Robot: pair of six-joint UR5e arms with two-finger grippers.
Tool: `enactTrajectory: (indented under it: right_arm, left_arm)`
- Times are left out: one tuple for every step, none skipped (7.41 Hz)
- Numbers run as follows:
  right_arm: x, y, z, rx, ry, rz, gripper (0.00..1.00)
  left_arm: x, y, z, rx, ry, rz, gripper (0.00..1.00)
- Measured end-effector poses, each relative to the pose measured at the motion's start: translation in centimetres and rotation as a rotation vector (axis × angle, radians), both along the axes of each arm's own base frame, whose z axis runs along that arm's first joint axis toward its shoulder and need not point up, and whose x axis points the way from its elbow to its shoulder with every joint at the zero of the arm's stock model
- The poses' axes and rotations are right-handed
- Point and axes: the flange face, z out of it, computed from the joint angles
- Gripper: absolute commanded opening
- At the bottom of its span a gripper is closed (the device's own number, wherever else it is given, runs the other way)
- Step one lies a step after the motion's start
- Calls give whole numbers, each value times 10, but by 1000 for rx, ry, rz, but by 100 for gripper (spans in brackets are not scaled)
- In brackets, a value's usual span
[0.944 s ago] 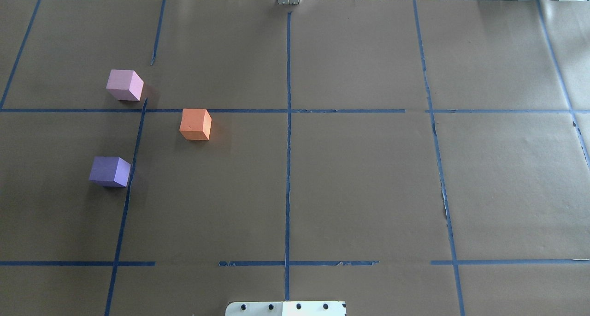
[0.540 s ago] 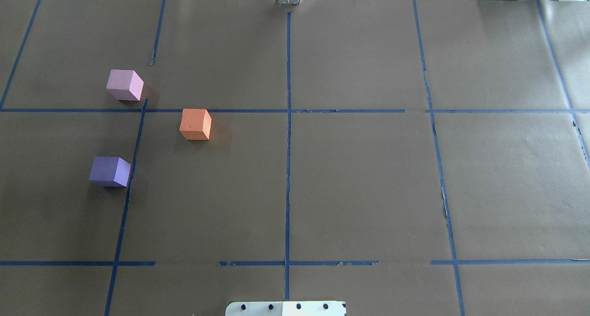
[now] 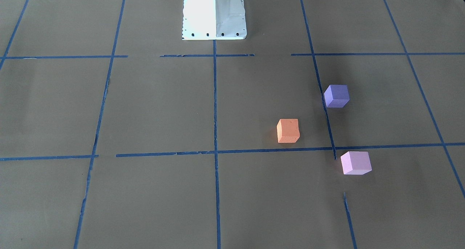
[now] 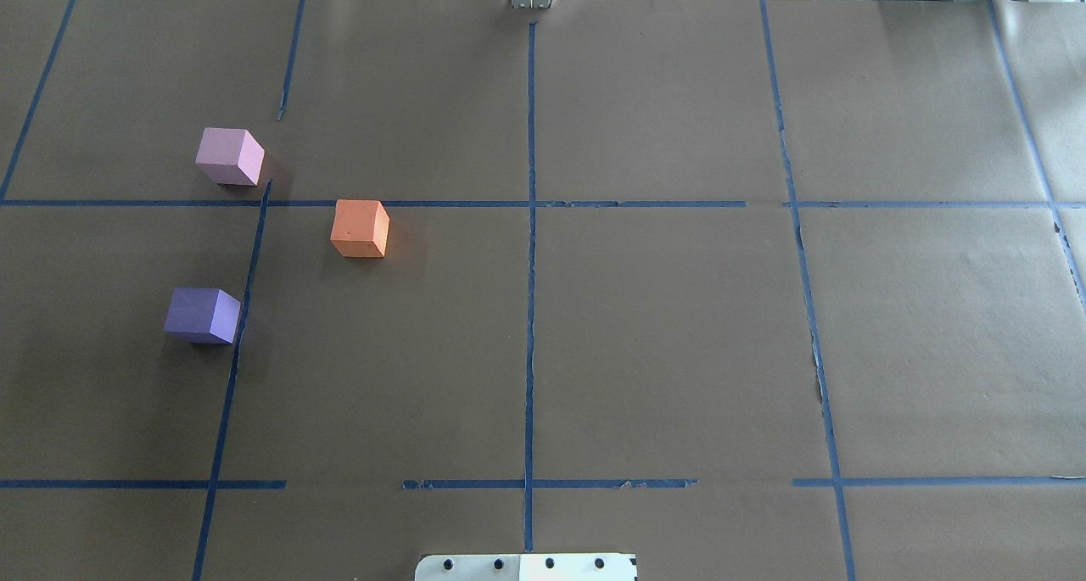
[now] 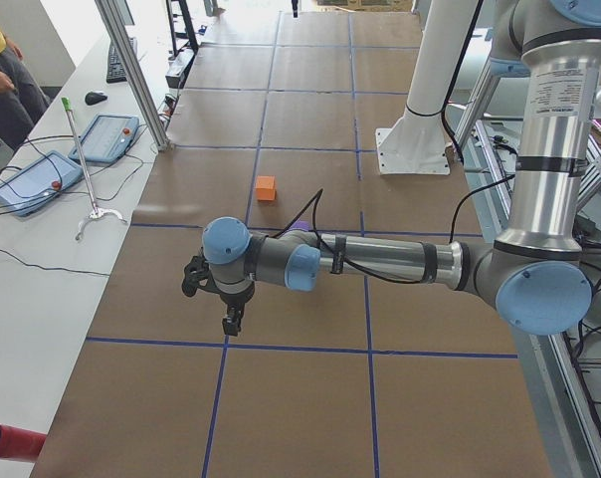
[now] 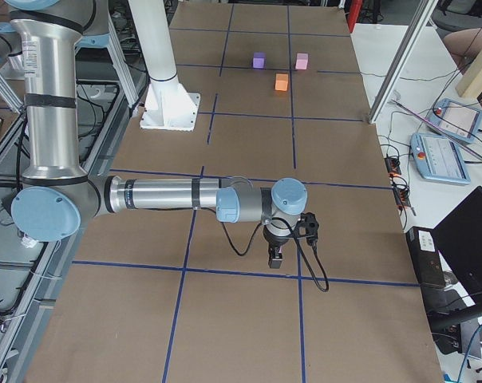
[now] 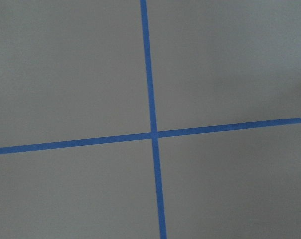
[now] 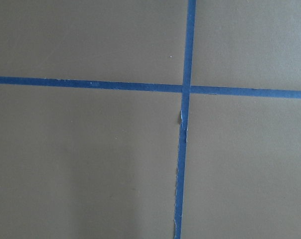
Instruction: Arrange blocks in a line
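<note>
Matt blocks (image 4: pixel 361 229), matt brown paper (image 4: pixel 679 352)

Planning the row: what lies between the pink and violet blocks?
Only brown paper crossed by a blue tape line, overhead view; the orange block sits aside.

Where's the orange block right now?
In the overhead view, the orange block sits left of centre, below a tape line, right of the pink block and violet block.

Orange cube (image 4: pixel 360 228), violet cube (image 4: pixel 202 315), pink cube (image 4: pixel 229 156) (perhaps lilac-tinged)
</note>
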Motion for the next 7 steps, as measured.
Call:
enactTrajectory:
  right_arm:
    - [0,0,0,0,0,0,100]
    - [0,0,0,0,0,0,100]
    - [0,0,0,0,0,0,100]
    - [0,0,0,-1,0,0,100]
    - [0,0,0,-1,0,0,100]
    - [0,0,0,-1,0,0,100]
    - [0,0,0,-1,0,0,100]
  left_arm:
    - [40,-16,-34,35,11,40,100]
    - [82,-29,-76,58,24,58,100]
    - [122,-34,-117,77,33,61,100]
    - [156,-35,-158,94,45,56,100]
    - [191,-36,-194,91,64,41,100]
    - [234,-34,-221,74,76,47,100]
    - [282,-28,-240,69,81,80,100]
